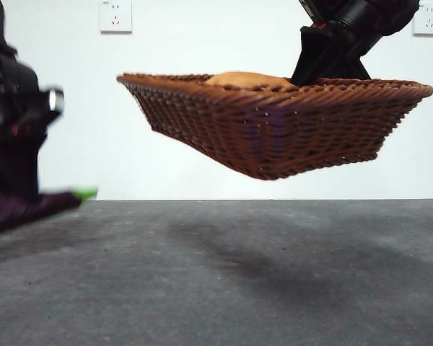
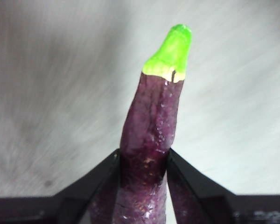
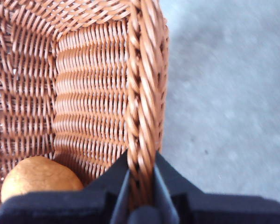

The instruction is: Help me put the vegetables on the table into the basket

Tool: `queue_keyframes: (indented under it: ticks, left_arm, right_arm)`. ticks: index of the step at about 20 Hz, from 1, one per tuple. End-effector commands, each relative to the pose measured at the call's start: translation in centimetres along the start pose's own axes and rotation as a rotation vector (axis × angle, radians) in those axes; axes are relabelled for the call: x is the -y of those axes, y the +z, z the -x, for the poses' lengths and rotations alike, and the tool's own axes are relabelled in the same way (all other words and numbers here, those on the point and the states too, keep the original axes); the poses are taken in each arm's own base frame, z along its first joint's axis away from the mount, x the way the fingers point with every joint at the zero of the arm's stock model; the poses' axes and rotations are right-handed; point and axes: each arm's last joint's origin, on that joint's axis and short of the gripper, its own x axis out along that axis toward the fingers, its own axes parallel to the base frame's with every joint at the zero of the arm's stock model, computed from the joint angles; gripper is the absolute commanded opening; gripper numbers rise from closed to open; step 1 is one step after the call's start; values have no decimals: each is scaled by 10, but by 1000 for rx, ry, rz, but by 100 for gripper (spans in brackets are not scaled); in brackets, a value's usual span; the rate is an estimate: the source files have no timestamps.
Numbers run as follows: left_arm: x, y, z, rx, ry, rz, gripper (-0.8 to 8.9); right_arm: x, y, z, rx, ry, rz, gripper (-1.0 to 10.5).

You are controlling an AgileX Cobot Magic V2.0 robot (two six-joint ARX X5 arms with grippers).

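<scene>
Eggplant point(image 2: 149, 140) in left pincer point(image 2: 143, 161); right pincer point(image 3: 141, 179) lifts potato-laden basket point(image 3: 84, 93).

Both arms are chunky matte black. Left gripper point(image 2: 142, 163) has flat, wedge-shaped black jaws; the right gripper point(image 3: 141, 175) looks the same, and there's a shiny silver cylinder point(image 1: 55, 99) on one arm.

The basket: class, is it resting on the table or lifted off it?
Lifted: the basket hangs clear above the table, its rim pinched by the right gripper.
</scene>
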Motion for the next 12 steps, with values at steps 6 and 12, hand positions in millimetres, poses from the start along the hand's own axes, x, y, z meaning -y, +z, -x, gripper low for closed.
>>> queue_keyframes:
  ticks: [6,12]
  left_arm:
    - [108,-29,120,374,206,-414,-6]
    - [211,-39,115,343,270,-1001,-7]
  right_arm:
    - [-1,-15,-17,-130,-32,-80,-11]
    - [-31,-33,-62,-228,59,-32,-11]
